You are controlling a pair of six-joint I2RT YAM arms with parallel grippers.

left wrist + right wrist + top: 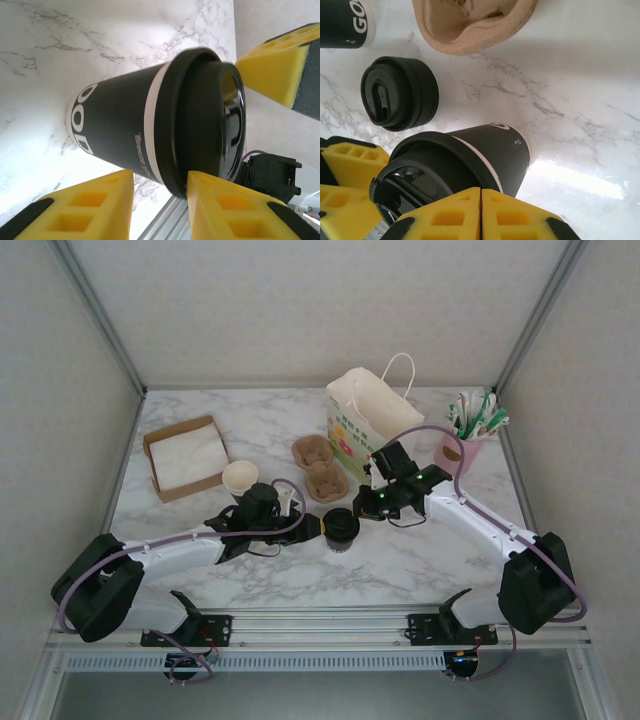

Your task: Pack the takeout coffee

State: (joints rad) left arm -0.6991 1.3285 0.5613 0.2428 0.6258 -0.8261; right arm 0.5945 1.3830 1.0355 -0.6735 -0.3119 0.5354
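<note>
1. Top external: takeout coffee (341, 528) stood upright on the marble counter (440, 560) between both arms. Pulp carrier (320, 468) and paper bag (365, 420) sat behind it, loose black lids (400, 92) near.
2. Cup was matte black paper with a glossy domed lid.
3. Both arms reached inward, low. Left jaws were partly open beside the cup's lid; couldn't tell if gripping. Right jaws were closed and empty, just beside it.

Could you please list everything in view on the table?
takeout coffee: one, black, lidded, front centre
open cup: one, black, cream inside, left of centre
loose lids: small stack, black, beside the coffee
cup carrier: one, brown, centre
paper bag: one, cream-white, far centre
napkin box: one, brown, far left
stick holder: one, pink, far right
left gripper: one, yellow pads, jaws open at the coffee
right gripper: one, yellow pads, jaws shut by the coffee
</note>
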